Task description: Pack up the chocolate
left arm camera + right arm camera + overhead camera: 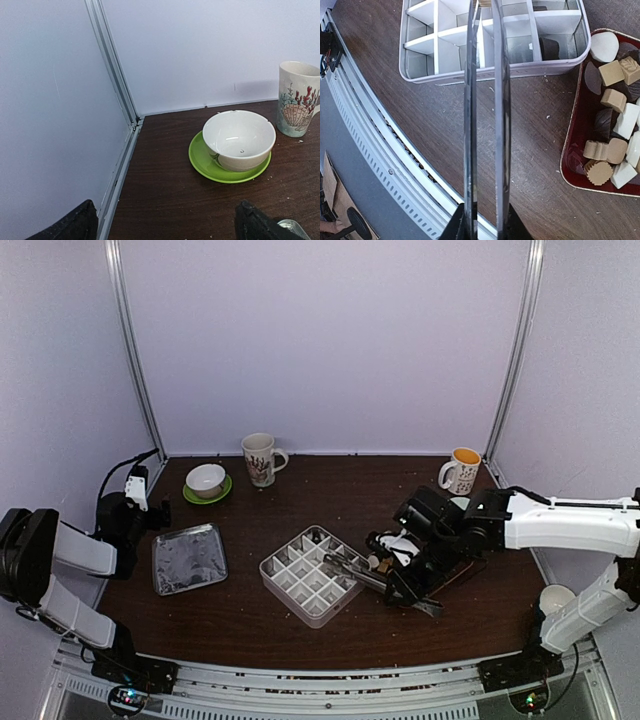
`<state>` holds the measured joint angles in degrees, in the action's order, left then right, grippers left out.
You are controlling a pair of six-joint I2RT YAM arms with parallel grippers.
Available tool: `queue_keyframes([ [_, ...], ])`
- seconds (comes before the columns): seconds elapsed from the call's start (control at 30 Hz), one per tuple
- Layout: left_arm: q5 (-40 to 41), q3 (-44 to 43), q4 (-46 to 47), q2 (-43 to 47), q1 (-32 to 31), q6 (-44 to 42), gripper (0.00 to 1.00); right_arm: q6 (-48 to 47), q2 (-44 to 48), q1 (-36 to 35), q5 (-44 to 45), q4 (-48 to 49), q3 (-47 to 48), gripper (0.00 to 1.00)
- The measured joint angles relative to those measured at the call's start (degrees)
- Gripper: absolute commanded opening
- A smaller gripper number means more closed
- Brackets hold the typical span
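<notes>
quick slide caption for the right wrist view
Right end effector gripping metal tongs aimed at the divided box, one dark chocolate already inside, tray of assorted chocolates alongside.

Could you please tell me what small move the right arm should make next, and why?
Probably lower the tongs into an empty cell of the divided box and ease the right gripper: the tips hang over it, apparently pinching something tan, with most cells bare.

A seashell-printed mug (260,459) stands upright at the back of the dark wooden table (250,625). Just left of it, a white bowl (205,478) sits on a green saucer (202,162). A silvery rectangular tray (188,558) lies nearer than the mug and to its left. An orange-lined mug (461,471) stands well to its right.
</notes>
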<state>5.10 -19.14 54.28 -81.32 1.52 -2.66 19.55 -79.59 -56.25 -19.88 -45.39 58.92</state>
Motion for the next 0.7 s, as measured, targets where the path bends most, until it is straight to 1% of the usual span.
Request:
queue_keyframes([
  [0.2,0.00,0.00,0.02,0.00,0.00,-0.02,0.98,-0.39,-1.36,-0.04,0.66,0.07,0.76,0.31],
  [0.27,0.00,0.00,0.02,0.00,0.00,0.00,0.98,-0.66,-1.51,-0.04,1.14,0.22,0.90,0.32],
  [0.47,0.00,0.00,0.04,0.00,0.00,-0.02,0.98,-1.18,-1.75,-0.04,2.56,0.20,0.94,0.32],
  [0.6,0.00,0.00,0.07,0.00,0.00,-0.02,0.98,-1.16,-1.86,-0.04,3.63,0.17,1.05,0.28],
  [0.7,0.00,0.00,0.09,0.00,0.00,0.00,0.98,-0.96,-1.44,-0.04,5.75,0.26,1.33,0.28],
])
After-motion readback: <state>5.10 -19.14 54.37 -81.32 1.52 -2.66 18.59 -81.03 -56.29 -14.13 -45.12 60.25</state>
